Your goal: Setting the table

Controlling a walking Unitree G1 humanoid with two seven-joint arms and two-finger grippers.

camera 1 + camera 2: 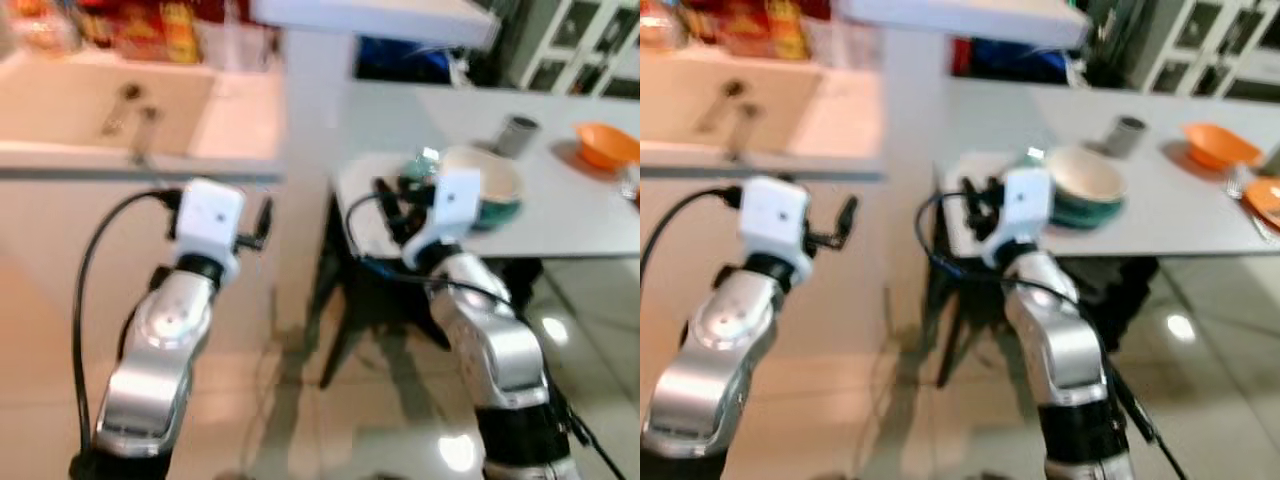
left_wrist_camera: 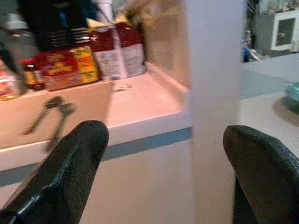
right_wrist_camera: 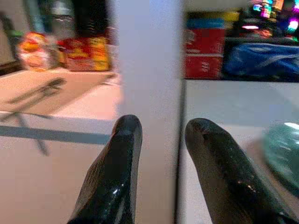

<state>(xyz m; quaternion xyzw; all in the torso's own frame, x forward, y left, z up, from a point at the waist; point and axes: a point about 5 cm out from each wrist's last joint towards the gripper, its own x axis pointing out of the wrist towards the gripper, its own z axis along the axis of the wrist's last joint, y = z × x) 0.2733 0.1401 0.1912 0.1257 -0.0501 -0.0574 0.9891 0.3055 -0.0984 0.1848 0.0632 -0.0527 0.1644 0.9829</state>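
Observation:
Everything is blurred. A teal bowl with a cream inside (image 1: pixel 490 185) sits near the white table's (image 1: pixel 585 225) near-left corner. My right gripper (image 1: pixel 392 208) is raised at that corner, just left of the bowl, open with nothing between its fingers (image 3: pixel 122 154). My left gripper (image 1: pixel 262 225) hovers in front of a pale counter (image 1: pixel 240 125), open and holding nothing, its fingers (image 2: pixel 74 163) wide apart. Two dark spoons (image 2: pixel 49 109) lie on a tan mat on that counter.
A grey cup (image 1: pixel 518 135) and an orange bowl (image 1: pixel 607 145) stand farther back on the table, with an orange plate (image 1: pixel 1265 195) at its right edge. A white pillar (image 3: pixel 147 70) rises between counter and table. Food packets (image 2: pixel 70 65) line the counter's back. A dark chair (image 1: pixel 370 290) is under the table.

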